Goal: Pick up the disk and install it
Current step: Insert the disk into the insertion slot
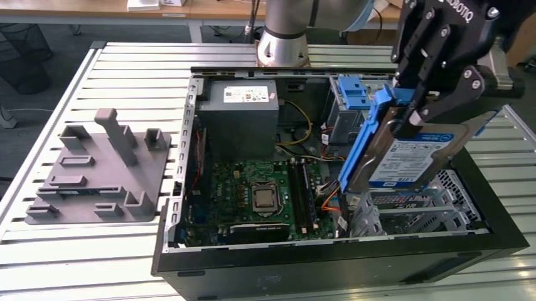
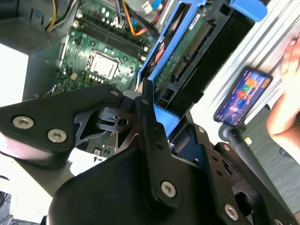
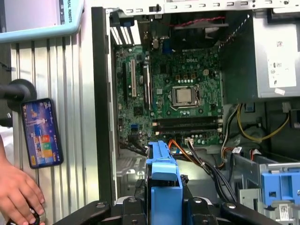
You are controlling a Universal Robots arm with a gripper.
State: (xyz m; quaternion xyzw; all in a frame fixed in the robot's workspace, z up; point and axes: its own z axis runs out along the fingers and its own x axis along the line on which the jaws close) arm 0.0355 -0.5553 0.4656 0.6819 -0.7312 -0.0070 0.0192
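Here, disk (image 1: 415, 163) clamped in claw (image 1: 421, 116), tilted above open case (image 1: 335, 266)

Bright, even overhead light fell on the slatted table (image 1: 125, 63) in the exterior view; the computer case (image 1: 335, 263) held soft shadow inside. The disk (image 1: 410, 160) shone faintly. In the second wrist view, pale areas behind the gripper (image 2: 161, 115) blew out white, and a phone screen (image 2: 243, 96) glowed.
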